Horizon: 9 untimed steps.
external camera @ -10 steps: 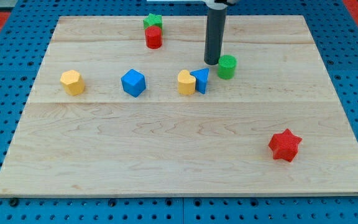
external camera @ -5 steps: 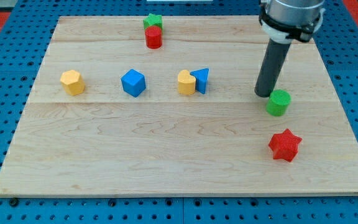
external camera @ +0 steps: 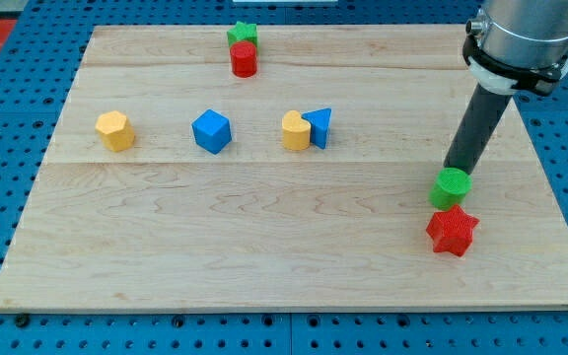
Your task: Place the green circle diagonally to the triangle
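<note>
The green circle (external camera: 452,187) is a short green cylinder at the view's lower right, just above the red star (external camera: 452,231) and nearly touching it. My tip (external camera: 454,171) sits against the circle's upper edge, the rod leaning up to the right. The blue triangle (external camera: 319,127) is near the board's middle, far to the left of the circle, touching a yellow block (external camera: 295,130) on its left.
A blue cube-like block (external camera: 211,131) and a yellow hexagon-like block (external camera: 113,130) lie in the same row further left. A red cylinder (external camera: 244,60) and a green star (external camera: 243,34) sit together at the view's top.
My tip has pushed the green circle from beside the blue triangle down and to the right, until it sits just above the red star.
</note>
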Motion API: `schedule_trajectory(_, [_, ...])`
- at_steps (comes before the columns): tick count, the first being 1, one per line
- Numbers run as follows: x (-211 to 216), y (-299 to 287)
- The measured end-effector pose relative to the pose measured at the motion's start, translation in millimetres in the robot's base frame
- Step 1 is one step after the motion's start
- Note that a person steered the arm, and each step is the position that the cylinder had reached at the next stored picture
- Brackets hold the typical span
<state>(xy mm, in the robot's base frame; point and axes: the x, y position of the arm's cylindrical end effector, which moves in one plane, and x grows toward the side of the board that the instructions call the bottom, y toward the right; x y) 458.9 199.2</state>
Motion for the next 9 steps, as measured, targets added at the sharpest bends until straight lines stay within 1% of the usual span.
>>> schedule_trajectory(1, [15.6, 37.2])
schedule_trajectory(2, [33.9, 31.8])
schedule_trajectory(3, [33.9, 2.3])
schedule_trajectory(4, [50.4, -9.9])
schedule_trajectory(5, [68.5, -9.3])
schedule_trajectory(6, [76.0, -9.3])
schedule_trajectory(7, [70.1, -9.6])
schedule_trajectory(8, [57.8, -26.6])
schedule_trajectory(9, [55.2, -28.1])
